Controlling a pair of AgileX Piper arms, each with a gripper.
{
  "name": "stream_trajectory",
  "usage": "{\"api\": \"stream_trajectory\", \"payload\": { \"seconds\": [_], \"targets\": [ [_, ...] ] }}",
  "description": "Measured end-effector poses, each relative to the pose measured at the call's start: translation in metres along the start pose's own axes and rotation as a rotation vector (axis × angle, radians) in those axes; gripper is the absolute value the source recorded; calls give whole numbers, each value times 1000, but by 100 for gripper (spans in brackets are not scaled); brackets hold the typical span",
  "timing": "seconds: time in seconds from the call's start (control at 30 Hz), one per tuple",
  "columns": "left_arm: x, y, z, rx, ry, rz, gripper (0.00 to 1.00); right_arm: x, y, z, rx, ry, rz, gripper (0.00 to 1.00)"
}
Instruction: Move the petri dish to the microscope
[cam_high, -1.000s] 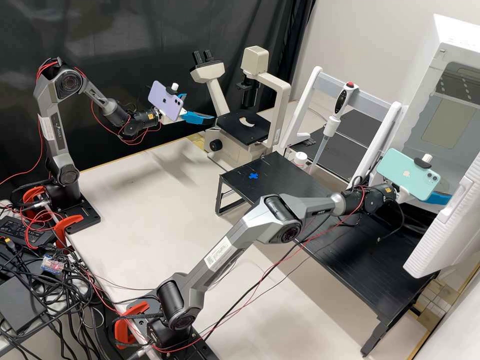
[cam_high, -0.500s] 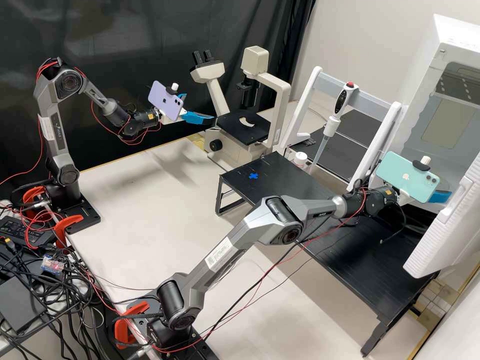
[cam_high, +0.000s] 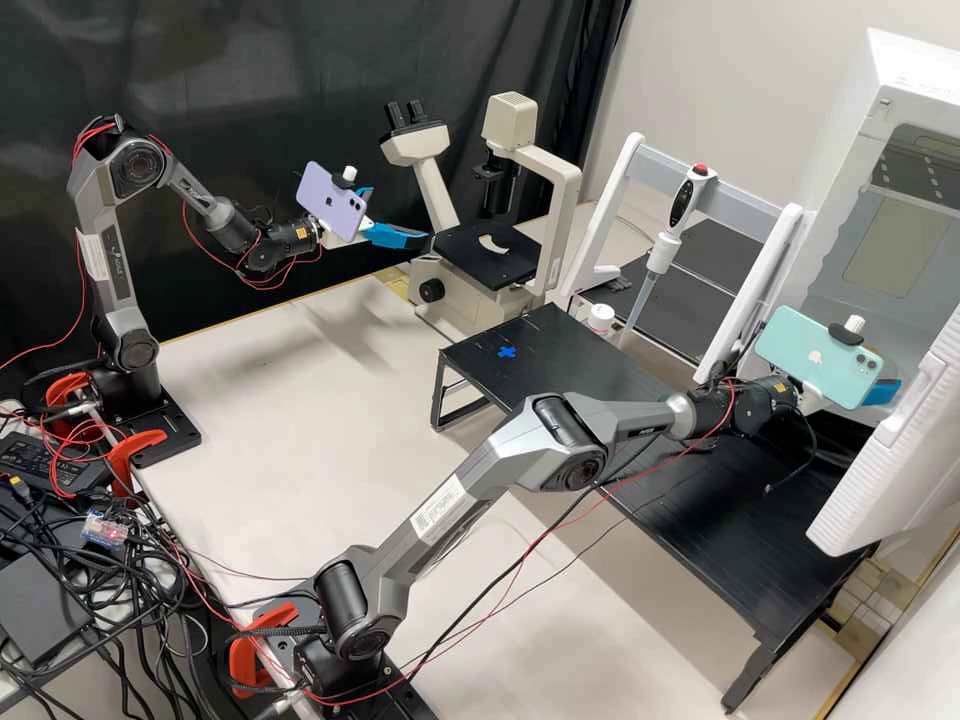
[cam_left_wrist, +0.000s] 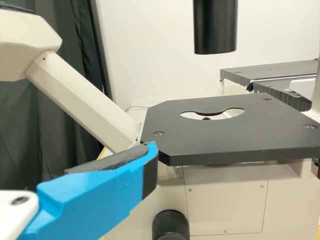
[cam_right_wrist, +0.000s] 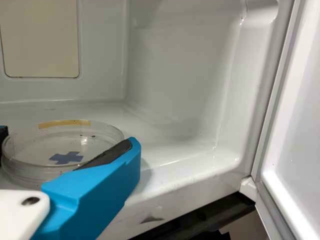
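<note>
In the high view my right gripper (cam_high: 882, 392) is at the opening of the white chamber, partly behind the green phone. The right wrist view has the clear, round petri dish (cam_right_wrist: 37, 145), with a blue cross and a yellow strip, on the chamber floor. It lies between the fingers of my right gripper (cam_right_wrist: 67, 139), which is open; one finger overlaps its rim in view. My left gripper (cam_high: 398, 216) stands open beside the microscope's black stage (cam_high: 487, 253). In the left wrist view a finger of my left gripper (cam_left_wrist: 85, 167) is near a corner of the stage (cam_left_wrist: 225, 137).
The white chamber (cam_high: 915, 70) has its door (cam_high: 880, 480) swung out beside my right gripper. A low black table (cam_high: 720, 540) bears a blue cross mark (cam_high: 507, 352). Between microscope and chamber stands a white frame (cam_high: 622, 190) with a pipette (cam_high: 660, 255). The microscope's black condenser (cam_left_wrist: 215, 25) hangs above its stage.
The right arm's wrist and phone have shifted slightly rightward and down in the high view, with the gripper at the chamber opening. The left arm has kept still.
</note>
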Motion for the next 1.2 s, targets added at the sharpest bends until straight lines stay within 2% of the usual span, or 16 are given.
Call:
{"api": "stream_trajectory", "payload": {
  "seconds": [0.47, 0.57, 0.6, 0.67, 1.07, 1.2],
  "targets": [
    [0, 0, 0, 0, 0, 0, 100, -5, 0, 10, 6, 12, -7, 0],
    [0, 0, 0, 0, 0, 0, 100, -7, 0, 15, 23, 6, -10, 0],
    [0, 0, 0, 0, 0, 0, 100, -8, -2, 18, 49, 3, -11, 0],
    [0, 0, 0, 0, 0, 0, 100, -11, 0, 20, 54, 4, -4, 0],
    [0, 0, 0, 0, 0, 0, 100, -50, 13, 33, 31, 1, 57, 0],
    [0, 0, 0, 0, 0, 0, 100, -70, 18, 32, 12, 23, 74, 0]
  ]
}}
